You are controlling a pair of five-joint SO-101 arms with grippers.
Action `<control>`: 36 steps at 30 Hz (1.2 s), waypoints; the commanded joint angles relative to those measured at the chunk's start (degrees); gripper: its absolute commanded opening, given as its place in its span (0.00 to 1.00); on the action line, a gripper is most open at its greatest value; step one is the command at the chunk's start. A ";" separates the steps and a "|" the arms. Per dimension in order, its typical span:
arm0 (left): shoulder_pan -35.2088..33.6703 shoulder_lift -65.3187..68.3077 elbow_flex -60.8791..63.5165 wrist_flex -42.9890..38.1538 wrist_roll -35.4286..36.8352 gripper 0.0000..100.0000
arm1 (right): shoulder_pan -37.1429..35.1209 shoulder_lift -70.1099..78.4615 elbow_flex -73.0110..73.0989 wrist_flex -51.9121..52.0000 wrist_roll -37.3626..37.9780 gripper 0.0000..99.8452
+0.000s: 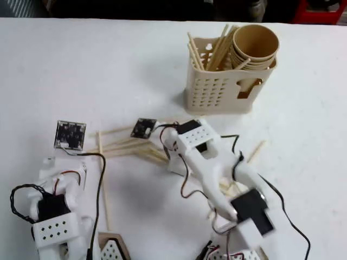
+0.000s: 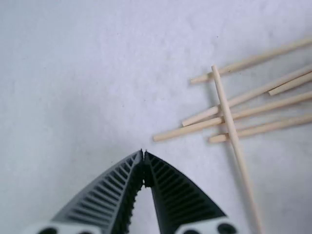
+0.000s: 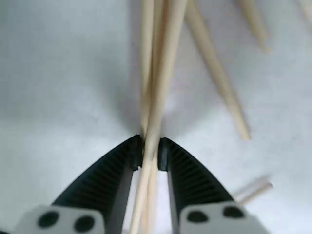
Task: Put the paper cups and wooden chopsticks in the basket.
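Observation:
The cream slotted basket (image 1: 217, 92) stands at the back right, holding stacked paper cups (image 1: 255, 43) and several upright wooden chopsticks (image 1: 214, 51). More loose chopsticks (image 1: 122, 145) lie fanned on the white table left of centre. My right gripper (image 3: 149, 146) is low over the table and shut on a few chopsticks (image 3: 161, 87) that run out between its jaws. My right arm (image 1: 200, 154) leans over that pile. My left gripper (image 2: 144, 156) is shut with nothing in it, just short of the ends of the loose chopsticks (image 2: 234, 114). My left arm (image 1: 57, 208) is at the front left.
One chopstick (image 1: 103, 184) lies lengthwise between the two arms. Another chopstick (image 1: 257, 151) rests to the right of the right arm, and a few more (image 1: 227, 189) sit under its cables. Bare table lies to the left and behind.

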 commanded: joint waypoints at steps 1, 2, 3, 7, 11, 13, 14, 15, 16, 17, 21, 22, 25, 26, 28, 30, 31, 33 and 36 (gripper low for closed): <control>-0.31 -0.75 -0.26 -1.23 -0.62 0.02 | -0.92 -10.42 -0.88 3.03 -0.26 0.02; -0.31 -0.75 -0.26 -1.23 -0.62 0.02 | -0.92 -12.79 -0.88 3.74 -0.26 0.02; -0.31 -0.75 -0.26 -1.23 -0.62 0.02 | -0.92 -15.08 -0.88 4.44 -0.26 0.02; -0.31 -0.75 -0.26 -1.23 -0.62 0.02 | -0.92 -22.99 -0.97 7.08 -1.14 0.02; -0.31 -0.75 -0.26 -1.23 -0.62 0.02 | -0.92 -29.41 -0.97 7.08 -3.78 0.02; -0.31 -0.75 -0.26 -1.23 -0.62 0.02 | -0.92 -31.96 -1.14 6.55 -5.10 0.02; -0.31 -0.75 -0.26 -1.23 -0.62 0.02 | -0.92 -33.19 -1.76 5.76 -5.98 0.02; -0.31 -0.75 -0.26 -1.23 -0.62 0.02 | -0.66 -34.33 -2.55 5.05 -7.21 0.02; -0.31 -0.75 -0.26 -1.23 -0.62 0.02 | -0.48 -35.38 -3.52 4.00 -8.53 0.02; -0.31 -0.75 -0.26 -1.23 -0.62 0.02 | -0.31 -36.44 -4.75 2.86 -9.76 0.02; -0.40 -0.75 -0.26 -1.23 -0.62 0.02 | -0.31 -39.60 -9.93 -3.30 -13.80 0.02; -0.40 -0.75 -0.26 -1.23 -0.62 0.02 | -0.31 -40.13 -11.16 -5.41 -14.77 0.02; -0.40 -0.75 -0.26 -1.23 -0.62 0.02 | 0.22 -40.75 -13.71 -12.53 -17.58 0.02; -0.40 -0.75 -0.26 -1.23 -0.62 0.02 | 0.84 -40.66 -14.42 -15.08 -18.46 0.02; -0.40 -0.75 -0.26 -1.23 -0.62 0.02 | 2.07 -40.57 -15.12 -21.14 -20.40 0.02; -0.40 -0.75 -0.26 -1.23 -0.62 0.02 | 4.00 -40.48 -15.12 -27.56 -22.24 0.02; -0.40 -0.75 -0.26 -1.23 -0.62 0.02 | 5.05 -40.48 -15.03 -30.64 -23.21 0.02; -0.40 -0.75 -0.26 -1.23 -0.62 0.02 | 7.08 -40.48 -14.86 -36.79 -24.97 0.02; -0.40 -0.75 -0.26 -1.23 -0.62 0.02 | 10.07 -40.40 -14.77 -44.00 -26.73 0.02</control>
